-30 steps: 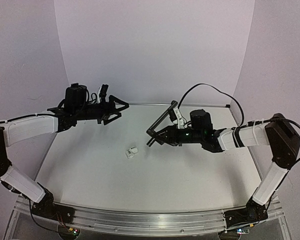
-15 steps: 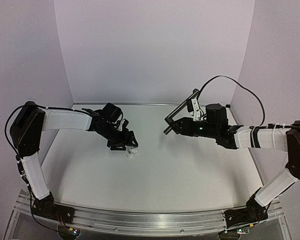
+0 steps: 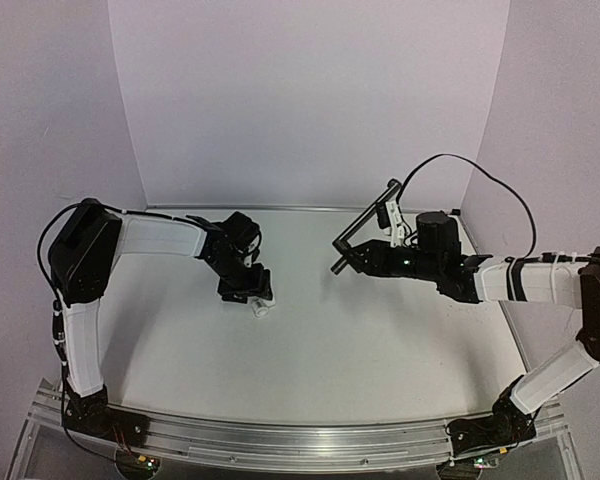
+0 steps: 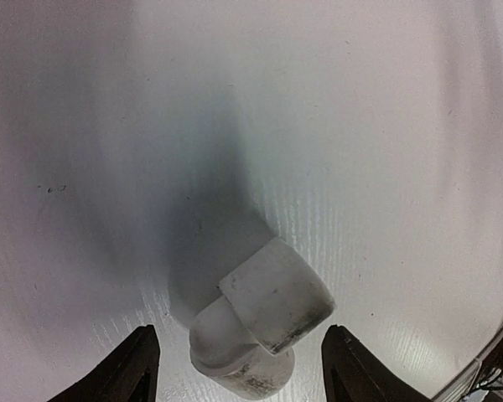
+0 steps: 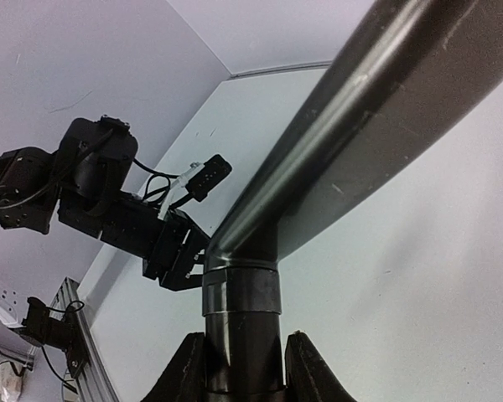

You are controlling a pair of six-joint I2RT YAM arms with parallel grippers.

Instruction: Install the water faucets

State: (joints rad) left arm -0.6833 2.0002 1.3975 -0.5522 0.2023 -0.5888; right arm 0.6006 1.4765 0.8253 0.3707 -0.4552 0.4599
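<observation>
The small white plastic fitting [image 3: 263,307] lies on the white table, an elbow-shaped piece seen close up in the left wrist view [image 4: 261,318]. My left gripper [image 3: 248,293] hangs right over it, open, with one finger on each side of the fitting [image 4: 239,373] and not touching it. My right gripper [image 3: 365,260] is shut on the black metal faucet [image 3: 362,227], held above the table at the right. In the right wrist view the fingers clamp the faucet's short stem [image 5: 241,335] while its long rod runs up to the right.
The white table [image 3: 310,350] is walled by pale panels at the back and sides. An aluminium rail [image 3: 280,440] runs along the near edge. The left arm shows in the right wrist view [image 5: 109,209]. A black cable [image 3: 470,185] loops above the right arm.
My left arm swung from the back left down to the white fitting and now straddles it. My right gripper carried the faucet up and to the right.
</observation>
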